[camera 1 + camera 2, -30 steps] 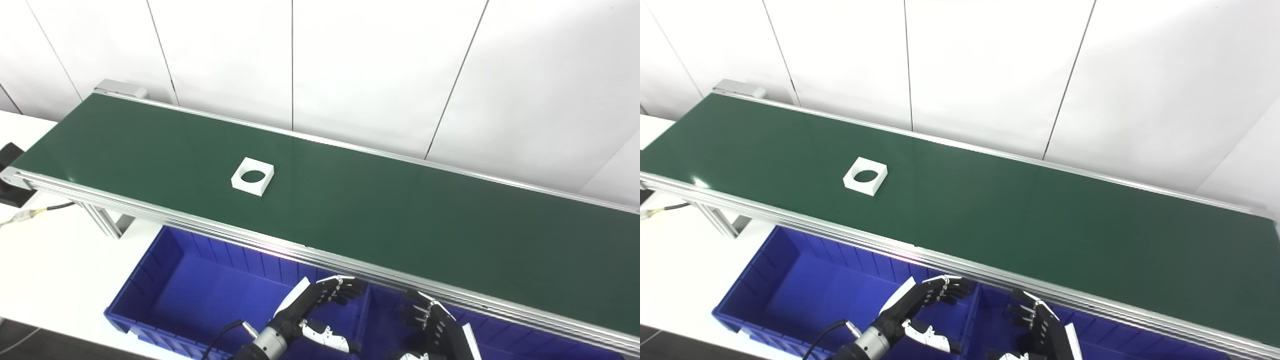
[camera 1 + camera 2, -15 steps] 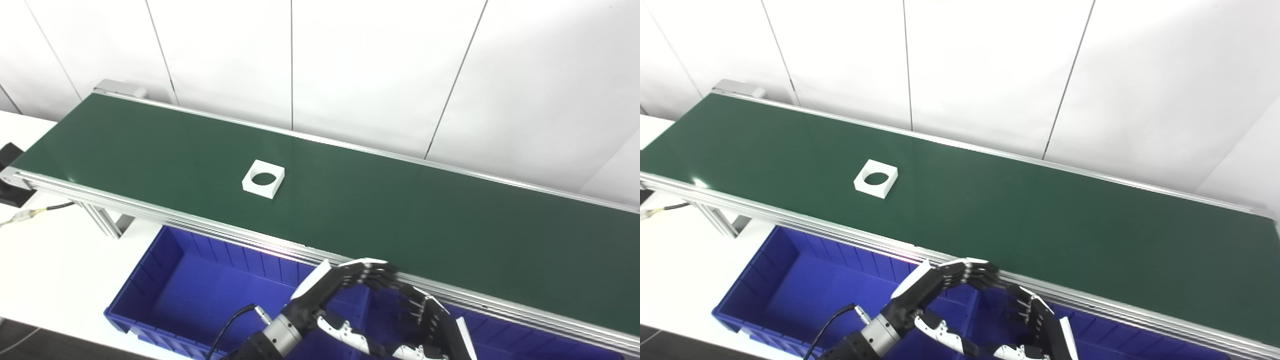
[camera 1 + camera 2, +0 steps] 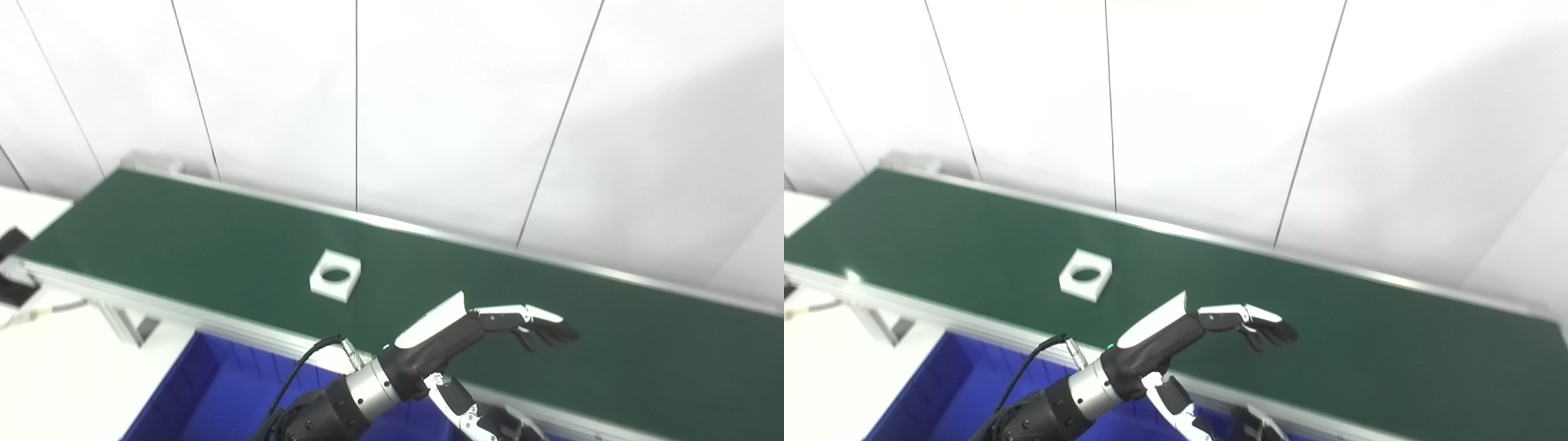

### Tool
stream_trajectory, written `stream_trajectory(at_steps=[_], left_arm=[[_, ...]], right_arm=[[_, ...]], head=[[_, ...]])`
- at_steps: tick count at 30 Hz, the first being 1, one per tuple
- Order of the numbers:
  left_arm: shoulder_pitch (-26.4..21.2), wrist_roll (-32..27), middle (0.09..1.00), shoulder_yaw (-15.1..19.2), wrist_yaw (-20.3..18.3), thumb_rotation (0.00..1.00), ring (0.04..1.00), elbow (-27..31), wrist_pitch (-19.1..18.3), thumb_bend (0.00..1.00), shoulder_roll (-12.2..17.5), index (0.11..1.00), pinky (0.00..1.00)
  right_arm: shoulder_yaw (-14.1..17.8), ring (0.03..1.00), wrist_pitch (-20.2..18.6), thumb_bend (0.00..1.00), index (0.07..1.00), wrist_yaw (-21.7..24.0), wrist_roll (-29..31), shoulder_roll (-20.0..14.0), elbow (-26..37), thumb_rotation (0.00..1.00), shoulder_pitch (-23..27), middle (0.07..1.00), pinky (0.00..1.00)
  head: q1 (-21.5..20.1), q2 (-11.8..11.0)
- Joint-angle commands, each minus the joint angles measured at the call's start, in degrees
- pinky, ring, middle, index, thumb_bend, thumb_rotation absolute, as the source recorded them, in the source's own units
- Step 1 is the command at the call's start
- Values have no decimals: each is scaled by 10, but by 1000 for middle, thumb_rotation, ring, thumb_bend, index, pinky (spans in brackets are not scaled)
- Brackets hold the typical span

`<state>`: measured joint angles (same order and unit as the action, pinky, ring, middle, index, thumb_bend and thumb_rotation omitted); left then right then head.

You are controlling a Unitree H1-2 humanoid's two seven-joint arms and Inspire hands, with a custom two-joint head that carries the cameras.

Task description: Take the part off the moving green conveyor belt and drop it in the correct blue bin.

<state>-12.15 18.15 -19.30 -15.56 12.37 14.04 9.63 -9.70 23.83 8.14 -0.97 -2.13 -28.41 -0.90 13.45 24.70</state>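
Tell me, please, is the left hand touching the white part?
Apart. The left eye view shows bare belt between the left hand and the part.

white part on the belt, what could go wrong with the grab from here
1. The left hand hovers open over the belt, to the right of the part; mistimed closing could miss or knock it.
2. The part lies flat and thin, so fingers may slide over it.
3. The bin is mostly out of view.

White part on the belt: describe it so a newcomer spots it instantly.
Find the long green conveyor belt along the white wall. Left of the raised left hand lies the white part, flat on the belt: a small square block with a round hole, the only object there.
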Motion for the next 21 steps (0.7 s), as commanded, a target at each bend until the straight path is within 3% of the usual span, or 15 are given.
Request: stream_trajectory(at_steps=[1, 3, 5, 9, 14, 21], left_arm=[[-45, 49, 774, 13, 18, 206, 731, -13, 14, 1000, 10, 781, 596], [-68, 83, 776, 17, 26, 193, 733, -39, 25, 1000, 18, 778, 593], [-96, 140, 760, 16, 44, 190, 732, -73, 38, 1000, 31, 765, 654], [-133, 221, 760, 11, 69, 162, 739, -122, 37, 1000, 42, 760, 696], [-172, 254, 751, 8, 74, 156, 725, -179, 30, 1000, 48, 760, 691], [-187, 263, 767, 0, 47, 178, 747, -194, 2, 1000, 52, 778, 698]], right_arm=[[2, 756, 31, 957, 747, 2, 6, 8, 5, 145, 11, 841, 639], [4, 751, 31, 958, 746, 5, 9, 9, 6, 147, 10, 842, 650], [3, 742, 31, 964, 746, 6, 8, 8, 6, 139, 9, 843, 655], [0, 741, 31, 962, 745, 6, 5, 5, 7, 146, 8, 842, 652], [0, 743, 31, 967, 740, 9, 8, 7, 13, 142, 5, 838, 656], [0, 746, 31, 974, 744, 5, 4, 8, 26, 150, 0, 838, 659]], head=[[-4, -1], [-7, -3], [-8, -8], [-7, -11], [-12, -2], [-12, 11]])
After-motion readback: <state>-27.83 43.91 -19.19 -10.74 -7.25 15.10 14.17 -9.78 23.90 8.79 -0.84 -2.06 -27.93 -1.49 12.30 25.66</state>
